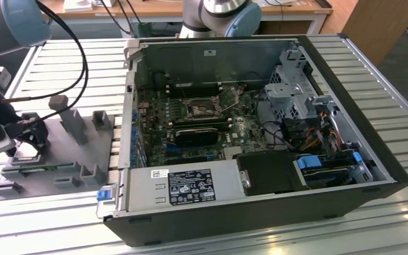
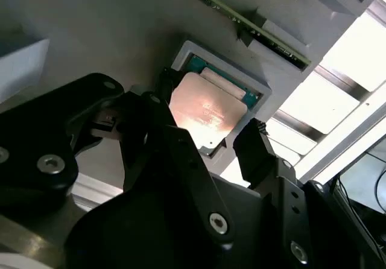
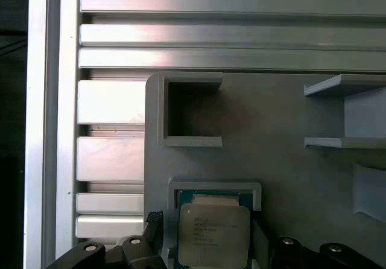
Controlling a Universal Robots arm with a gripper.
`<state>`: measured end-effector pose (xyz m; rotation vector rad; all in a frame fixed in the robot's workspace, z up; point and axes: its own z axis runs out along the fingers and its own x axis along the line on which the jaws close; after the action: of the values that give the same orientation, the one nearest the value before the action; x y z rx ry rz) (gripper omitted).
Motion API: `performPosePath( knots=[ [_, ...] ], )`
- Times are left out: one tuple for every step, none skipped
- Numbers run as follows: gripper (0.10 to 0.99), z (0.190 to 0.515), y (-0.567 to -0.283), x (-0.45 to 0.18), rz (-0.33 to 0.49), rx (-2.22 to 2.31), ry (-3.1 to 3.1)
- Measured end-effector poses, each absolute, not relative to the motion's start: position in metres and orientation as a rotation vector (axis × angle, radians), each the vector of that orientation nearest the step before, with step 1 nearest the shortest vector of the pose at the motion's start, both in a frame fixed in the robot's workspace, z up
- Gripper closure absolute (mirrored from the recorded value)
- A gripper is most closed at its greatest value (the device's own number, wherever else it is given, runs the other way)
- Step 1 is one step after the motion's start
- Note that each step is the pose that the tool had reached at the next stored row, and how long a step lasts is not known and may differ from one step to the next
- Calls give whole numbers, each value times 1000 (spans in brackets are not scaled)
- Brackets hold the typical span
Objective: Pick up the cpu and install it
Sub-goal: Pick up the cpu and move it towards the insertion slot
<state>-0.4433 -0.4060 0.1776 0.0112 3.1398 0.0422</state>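
Squarely inside the open gripper [image 2: 208, 121] lay the cpu [image 3: 214, 233], flat in its fixture pocket [image 3: 214, 186], not yet gripped.

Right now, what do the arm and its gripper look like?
The arm has silver-grey tube sections with light blue joint caps, and black cables loop down from it. The gripper is black, built of angular linked plates dotted with silver screw heads.

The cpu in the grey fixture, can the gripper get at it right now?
Probably yes: the open gripper already straddles the cpu, and nothing covers it in the fixture.
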Motion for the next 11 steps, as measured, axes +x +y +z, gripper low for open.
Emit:
performPosePath(
  knots=[
    [408, 179, -406, -443, 41, 11, 3141],
    [408, 180, -406, -443, 42, 11, 3140],
    [408, 181, -406, -443, 42, 11, 3140],
    [408, 182, -406, -443, 42, 11, 3140],
    [408, 182, -406, -443, 42, 11, 3140],
    [408, 182, -406, -443, 42, 11, 3140],
    [408, 182, -406, -443, 42, 11, 3140],
    [408, 182, -406, -443, 42, 11, 3140],
    [408, 183, -406, -443, 42, 11, 3140],
    [408, 183, -406, -443, 42, 11, 3140],
    [408, 183, -406, -443, 42, 11, 3140]
  ],
)
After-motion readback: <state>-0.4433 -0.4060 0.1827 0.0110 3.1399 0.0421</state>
